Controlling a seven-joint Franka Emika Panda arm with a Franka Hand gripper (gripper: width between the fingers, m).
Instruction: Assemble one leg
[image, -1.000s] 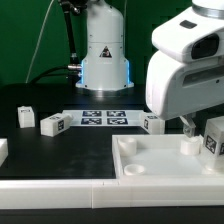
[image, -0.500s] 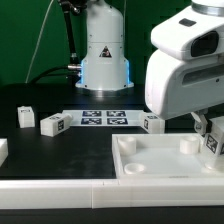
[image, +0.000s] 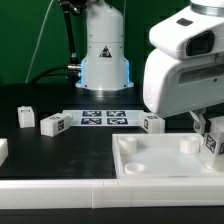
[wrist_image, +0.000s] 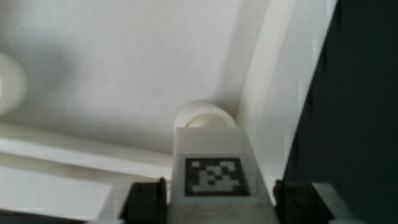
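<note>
My gripper (image: 207, 128) is at the exterior view's right edge, shut on a leg (image: 212, 143), a small white post with a black-and-white tag. It holds the leg upright over the near right corner of the large white square top (image: 160, 160). In the wrist view the leg (wrist_image: 217, 160) sits between my two dark fingers (wrist_image: 151, 200), with my gripper (wrist_image: 221, 200) closed on its sides. A rounded socket (wrist_image: 210, 112) of the top (wrist_image: 125, 80) shows just beyond the leg's end. I cannot tell whether the leg touches the socket.
Three more tagged legs lie on the black table: one (image: 27, 117) and another (image: 53, 124) at the exterior view's left, one (image: 153, 123) by the top's far edge. The marker board (image: 103, 118) lies before the robot base (image: 104, 60). A white part (image: 3, 150) sits at the left edge.
My gripper has closed on the leg at the top's right corner. The other parts have not moved.
</note>
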